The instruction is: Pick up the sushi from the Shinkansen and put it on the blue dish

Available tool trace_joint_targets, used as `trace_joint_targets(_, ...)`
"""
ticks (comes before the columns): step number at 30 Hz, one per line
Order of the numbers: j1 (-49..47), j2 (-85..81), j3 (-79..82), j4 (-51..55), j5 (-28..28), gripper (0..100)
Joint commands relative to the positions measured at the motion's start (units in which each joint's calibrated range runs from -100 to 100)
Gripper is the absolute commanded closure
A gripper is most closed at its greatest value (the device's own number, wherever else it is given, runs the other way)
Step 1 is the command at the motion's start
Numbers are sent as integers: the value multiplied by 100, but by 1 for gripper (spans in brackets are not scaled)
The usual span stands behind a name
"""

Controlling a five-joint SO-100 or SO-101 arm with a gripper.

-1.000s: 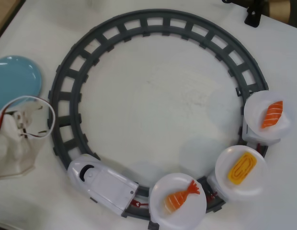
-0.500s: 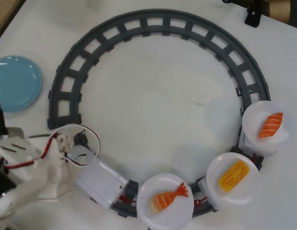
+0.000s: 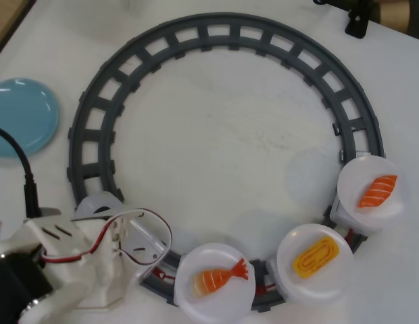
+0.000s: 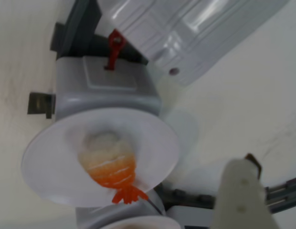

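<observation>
The sushi (image 3: 219, 277) lies on the first round white plate (image 3: 196, 260) behind the Shinkansen (image 3: 99, 204), at the bottom of the grey circular track (image 3: 216, 34) in the overhead view; the train's front is mostly hidden under the white arm (image 3: 57, 260). The blue dish (image 3: 23, 116) sits on the desk (image 3: 223, 135) just outside the track's left side, well apart from the sushi. In the wrist view only one pale finger (image 4: 243, 195) of the end effector shows, beside the plate and not touching the sushi (image 4: 110, 164), so whether the fingers are apart or together cannot be told.

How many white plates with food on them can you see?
3, all riding the track in the overhead view: the shrimp sushi plate at the bottom, the egg plate right of it, the salmon plate at the right. The arm could hide more.
</observation>
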Motion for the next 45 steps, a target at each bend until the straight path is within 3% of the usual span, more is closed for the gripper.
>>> trace_joint_targets(1, 246, 4, -76, -10, 197, 81)
trace_joint_targets(8, 792, 4, 6, 24, 568, 81)
trace_joint_targets(22, 1065, 13, 1115, 220, 505, 81)
trace_joint_targets(26, 994, 21, 1250, -264, 228, 80)
trace_joint_targets(33, 898, 187, 1250, -290, 249, 65)
trace_joint_targets(45, 739, 826, 1178, -341, 186, 65)
